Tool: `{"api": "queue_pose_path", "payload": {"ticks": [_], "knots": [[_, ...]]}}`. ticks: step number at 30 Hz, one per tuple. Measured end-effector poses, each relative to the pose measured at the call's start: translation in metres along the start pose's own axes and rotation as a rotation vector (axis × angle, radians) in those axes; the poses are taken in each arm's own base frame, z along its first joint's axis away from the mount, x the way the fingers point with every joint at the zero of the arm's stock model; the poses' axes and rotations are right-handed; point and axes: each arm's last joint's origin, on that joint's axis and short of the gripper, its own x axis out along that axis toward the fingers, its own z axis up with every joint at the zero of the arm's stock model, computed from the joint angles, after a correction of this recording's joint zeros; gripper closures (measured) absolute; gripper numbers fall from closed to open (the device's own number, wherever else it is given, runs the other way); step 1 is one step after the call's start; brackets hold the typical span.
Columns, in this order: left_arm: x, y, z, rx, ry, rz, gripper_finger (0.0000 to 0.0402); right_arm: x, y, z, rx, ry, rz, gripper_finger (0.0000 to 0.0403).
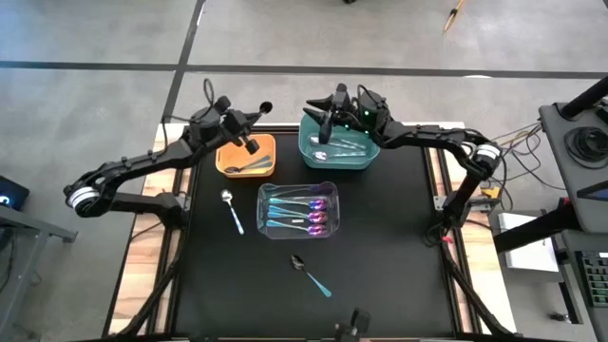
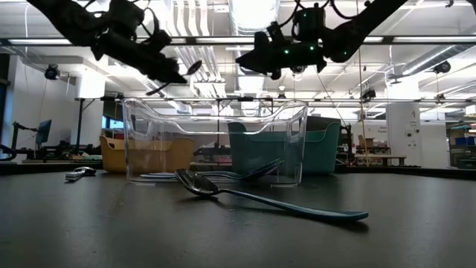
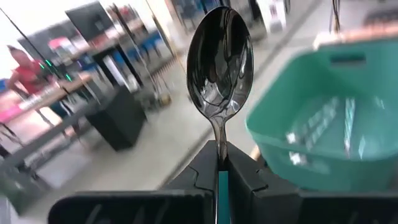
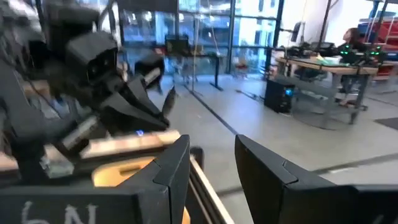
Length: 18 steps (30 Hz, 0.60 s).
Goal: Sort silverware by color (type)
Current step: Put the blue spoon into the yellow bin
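My left gripper (image 1: pixel 253 115) hovers over the far edge of the orange bin (image 1: pixel 228 160), shut on a spoon whose dark shiny bowl (image 3: pixel 221 62) sticks out past the fingertips. My right gripper (image 4: pixel 211 168) is open with nothing between its fingers, above the far left corner of the teal bin (image 1: pixel 366 161), which holds silver spoons. A clear bin (image 1: pixel 297 188) at mid-table holds iridescent spoons. A silver-bowled spoon (image 1: pixel 231 209) and a dark-bowled spoon (image 1: pixel 309 274) with teal handles lie flat on the mat. My left gripper pinches the spoon between its two fingers at the top of the teal handle, just behind the thin neck (image 3: pixel 219 144). The fingers lie along the handle and point roughly level toward the teal bin. The spoon is lifted clear, its bowl (image 1: pixel 267 106) sticking forward.
The orange bin has a dark spoon (image 1: pixel 249 168) lying in it. The black mat (image 1: pixel 380 247) is bare on its right edge and near left corner. My two grippers stand close to each other above the far edge of the table.
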Motion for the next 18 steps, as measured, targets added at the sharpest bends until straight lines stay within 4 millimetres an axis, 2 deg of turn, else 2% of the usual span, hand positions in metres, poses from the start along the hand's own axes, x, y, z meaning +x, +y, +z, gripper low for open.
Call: {"api": "queue_pose_path", "payload": {"ticks": [8,14,18], "knots": [[0.004,-0.011,0.010,-0.023,-0.188,0.010,0.0401,0.005,0.008,0.001,0.069,-0.093,0.079,0.0265],[0.017,-0.025,0.027,-0.027,-0.280,-0.037,0.0401,0.008,0.017,0.007,0.053,-0.144,0.104,0.0260],[0.028,-0.031,0.032,-0.032,-0.269,-0.030,0.0401,0.010,0.028,0.011,0.019,-0.157,0.128,0.0259]]}}
